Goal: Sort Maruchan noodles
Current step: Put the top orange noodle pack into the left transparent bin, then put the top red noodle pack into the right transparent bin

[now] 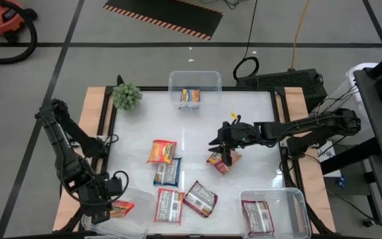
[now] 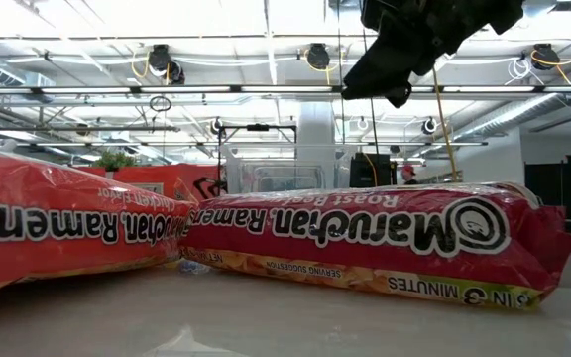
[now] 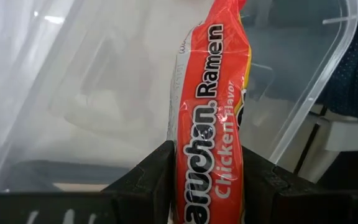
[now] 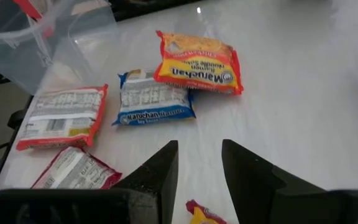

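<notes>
Fingers of the left gripper (image 3: 207,186) pinch an orange-red Maruchan chicken packet (image 3: 213,106) upright; right gripper (image 4: 199,168) fingers stand apart, empty.

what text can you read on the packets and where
"Maruchan", "Roast Bee…", "in 3 minutes", upside down: red packet, low view.
"…chan Ramen", upside down: red packet beside it.
"…ruchan Ramen Chicken Flavor": orange packet in the left tool.
"Maruchan", upside down: yellow packet.
"Maruchan Ramen": blue packet.
Back panels and smaller print: too small to read.
</notes>
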You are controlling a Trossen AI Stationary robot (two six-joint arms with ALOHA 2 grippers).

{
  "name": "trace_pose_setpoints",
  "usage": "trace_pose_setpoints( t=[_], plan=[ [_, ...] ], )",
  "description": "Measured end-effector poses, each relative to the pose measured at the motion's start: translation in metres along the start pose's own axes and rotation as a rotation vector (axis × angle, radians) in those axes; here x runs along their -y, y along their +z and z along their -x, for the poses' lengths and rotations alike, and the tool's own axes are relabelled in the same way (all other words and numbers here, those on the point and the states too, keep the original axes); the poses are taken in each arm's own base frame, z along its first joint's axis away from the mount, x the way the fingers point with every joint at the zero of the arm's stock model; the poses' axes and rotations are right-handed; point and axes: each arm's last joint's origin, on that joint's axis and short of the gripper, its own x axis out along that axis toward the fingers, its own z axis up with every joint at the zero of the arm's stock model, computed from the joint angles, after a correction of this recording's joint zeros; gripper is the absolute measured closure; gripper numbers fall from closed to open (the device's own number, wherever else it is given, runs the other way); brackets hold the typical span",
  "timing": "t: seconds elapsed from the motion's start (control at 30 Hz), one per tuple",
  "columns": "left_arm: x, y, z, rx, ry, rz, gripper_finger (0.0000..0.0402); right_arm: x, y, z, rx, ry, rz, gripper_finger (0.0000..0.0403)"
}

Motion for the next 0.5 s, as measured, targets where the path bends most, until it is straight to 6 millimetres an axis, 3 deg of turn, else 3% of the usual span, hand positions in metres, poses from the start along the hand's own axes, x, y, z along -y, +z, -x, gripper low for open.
trace_pose_setpoints(
  t=[0.13, 0.37, 0.5],
  plan=[
    [-0.0001, 0.0005, -0.0001, 0.041, 0.011, 0.002, 0.0256, -0.0010, 0.0035, 0.0001, 0.036, 0.010, 0.020, 0.0287],
    [-0.0002, 0.0007, 0.0000, 0.050, 0.013, -0.010, 0.0200, -0.0014, 0.0049, 0.0001, 0.051, 0.014, 0.030, 0.0287],
    [-0.0006, 0.0002, 0.0002, -0.038, -0.005, 0.011, 0.0187, -0.0017, 0.0063, 0.0002, 0.065, 0.017, 0.031, 0.0287]
  ],
)
